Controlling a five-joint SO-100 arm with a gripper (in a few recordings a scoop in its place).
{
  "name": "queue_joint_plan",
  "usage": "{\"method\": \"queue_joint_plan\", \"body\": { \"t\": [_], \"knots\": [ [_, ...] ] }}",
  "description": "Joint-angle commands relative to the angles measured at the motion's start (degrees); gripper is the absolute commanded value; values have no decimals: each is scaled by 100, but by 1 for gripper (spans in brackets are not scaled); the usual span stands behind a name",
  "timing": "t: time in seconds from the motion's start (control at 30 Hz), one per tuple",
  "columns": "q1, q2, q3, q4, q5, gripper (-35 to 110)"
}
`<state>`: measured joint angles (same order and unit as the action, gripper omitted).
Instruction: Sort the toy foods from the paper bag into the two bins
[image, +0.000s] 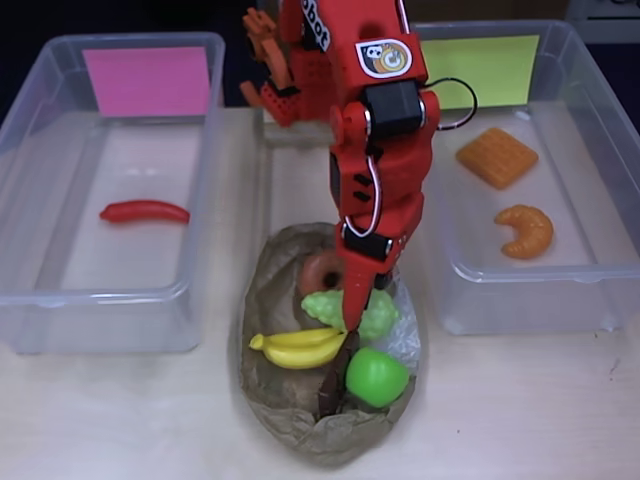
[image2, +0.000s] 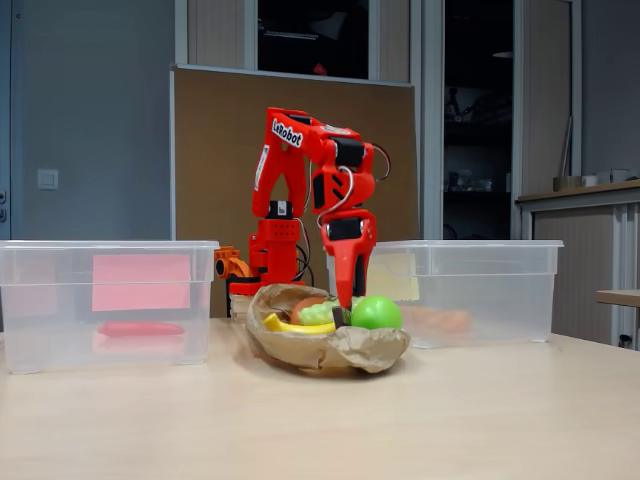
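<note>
Toy foods are lying heaped in the crumpled brown paper bag (image: 325, 430): glossy green plastic apple (image: 376, 377) at five o'clock, brown chocolate bar (image: 335, 390) beside it, yellow banana (image: 298, 347) at nine, pale-green grapes (image: 325, 307) under my red gripper (image: 352, 318), brown donut (image: 320, 270) at twelve. I am reaching onto the chocolate bar; whether my fingers are gripping, I cannot tell. Farther off, the clear pink-labelled bin (image: 30, 110) is holding the red chili (image: 145, 211), and the yellow-green-labelled bin (image: 590, 90) is holding the orange waffle (image: 496, 156) and croissant (image: 526, 230), apparently sorted by kind.

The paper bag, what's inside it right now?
In the paper bag: banana, green apple, grapes, donut, chocolate bar partly covered. The gripper hides whatever lies beneath it.
</note>
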<state>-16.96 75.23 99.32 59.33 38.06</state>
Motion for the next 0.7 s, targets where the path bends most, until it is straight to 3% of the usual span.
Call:
{"method": "queue_joint_plan", "body": {
  "t": [0.0, 0.37, 0.67],
  "knots": [
    [123, -18, -53, -88, -211, 30],
    [352, -308, -158, -167, -861, 30],
    [422, -378, -1063, 914, -1389, 37]
  ]
}}
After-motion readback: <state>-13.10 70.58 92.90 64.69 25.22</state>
